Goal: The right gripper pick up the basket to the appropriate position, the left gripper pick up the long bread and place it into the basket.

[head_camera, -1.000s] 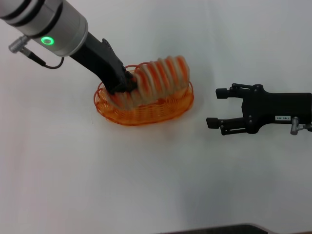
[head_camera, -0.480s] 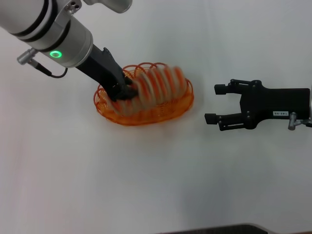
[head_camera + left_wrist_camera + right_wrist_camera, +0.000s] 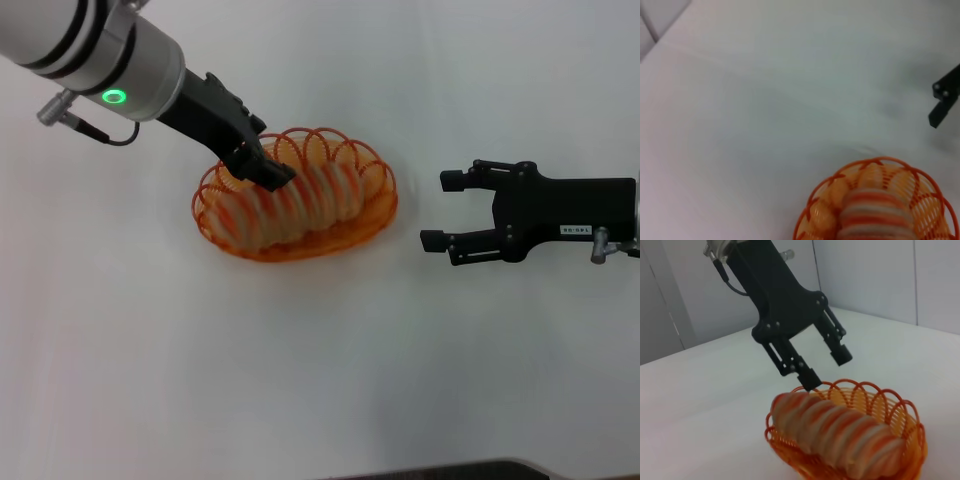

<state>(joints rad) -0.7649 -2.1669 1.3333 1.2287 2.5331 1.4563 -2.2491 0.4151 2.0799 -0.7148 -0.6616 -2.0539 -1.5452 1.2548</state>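
Note:
The long bread [image 3: 290, 200] lies flat inside the orange wire basket [image 3: 385, 205], along its length. It also shows in the right wrist view [image 3: 835, 432] and the left wrist view [image 3: 875, 215]. My left gripper [image 3: 264, 166] hangs just above the bread's left part. Its jaws stand open and empty in the right wrist view [image 3: 826, 367]. My right gripper [image 3: 442, 211] is open and empty, a short way to the right of the basket, pointing at it. The basket rests on the white table.
The white table [image 3: 320, 360] spreads around the basket on all sides. A dark edge shows at the table's front. In the left wrist view, the right gripper's fingertips [image 3: 942, 100] show beyond the basket rim [image 3: 820, 195].
The bread went from tilted in the left gripper's hold to lying flat in the basket. The left gripper opened and moved down slightly. The right gripper stayed nearly still.

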